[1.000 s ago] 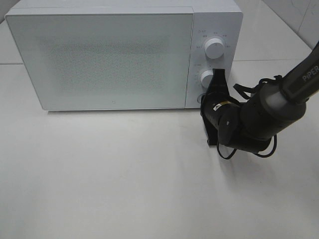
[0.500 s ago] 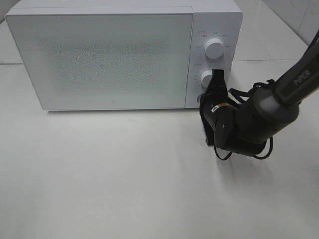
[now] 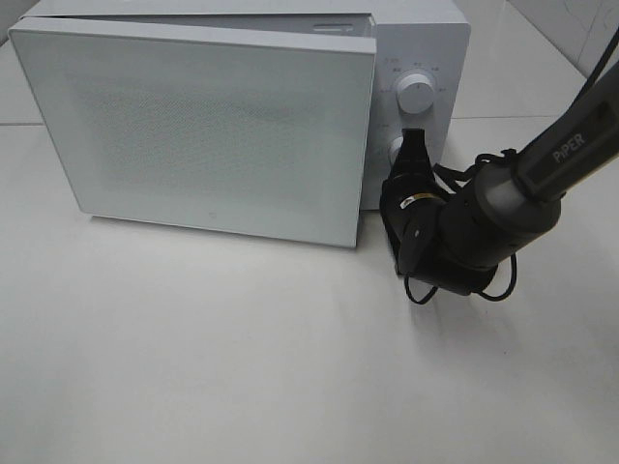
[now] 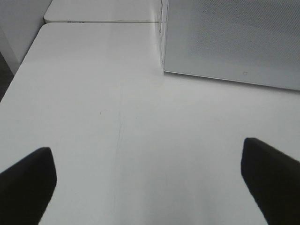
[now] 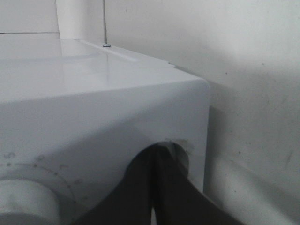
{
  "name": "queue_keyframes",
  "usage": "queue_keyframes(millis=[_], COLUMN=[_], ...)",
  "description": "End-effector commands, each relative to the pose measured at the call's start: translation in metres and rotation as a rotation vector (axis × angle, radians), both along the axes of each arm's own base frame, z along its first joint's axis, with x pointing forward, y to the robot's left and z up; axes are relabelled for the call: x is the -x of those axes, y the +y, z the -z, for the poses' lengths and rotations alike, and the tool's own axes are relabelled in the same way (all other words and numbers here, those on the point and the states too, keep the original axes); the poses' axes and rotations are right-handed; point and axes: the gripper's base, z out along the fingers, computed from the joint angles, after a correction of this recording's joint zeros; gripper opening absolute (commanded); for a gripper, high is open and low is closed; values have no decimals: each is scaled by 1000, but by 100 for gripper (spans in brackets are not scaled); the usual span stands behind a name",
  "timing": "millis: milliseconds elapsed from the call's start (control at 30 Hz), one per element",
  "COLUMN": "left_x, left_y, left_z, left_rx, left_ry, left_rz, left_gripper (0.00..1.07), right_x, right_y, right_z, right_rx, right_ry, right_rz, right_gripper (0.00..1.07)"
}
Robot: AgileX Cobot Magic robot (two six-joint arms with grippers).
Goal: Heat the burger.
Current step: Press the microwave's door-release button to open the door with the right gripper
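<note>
The burger is out of view. The white microwave stands at the back of the table, and its door is ajar, swung out a little at its right edge. My right gripper is shut, with its tips against the lower part of the control panel below the upper knob. In the right wrist view the closed fingers press on the panel next to a knob. My left gripper is open and empty over bare table, to the left of the microwave door.
The white table spreads in front of the microwave. The right arm reaches in from the right edge. A seam between two tabletops runs behind the microwave's left side.
The microwave door has popped open, its right edge swinging out toward the front. The right gripper has moved slightly left and closer to the panel.
</note>
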Motion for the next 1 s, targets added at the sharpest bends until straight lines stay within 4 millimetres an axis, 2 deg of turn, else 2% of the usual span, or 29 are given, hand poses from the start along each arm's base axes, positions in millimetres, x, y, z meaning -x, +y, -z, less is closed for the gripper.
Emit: queue_keyframes(millis=[33, 433, 1000], left_x=[2, 2, 2], left_y=[0, 0, 0], left_z=[1, 1, 1], left_rx=[-2, -1, -2], left_ry=[-15, -15, -15], left_rz=[5, 4, 5], left_gripper=[100, 100, 100], right_x=[-35, -34, -4], right_y=[2, 1, -4], right_z=[-44, -42, -27], right_rx=[36, 46, 22], right_ry=[-348, -331, -47], right_rz=[23, 19, -71], right_gripper=[0, 0, 0])
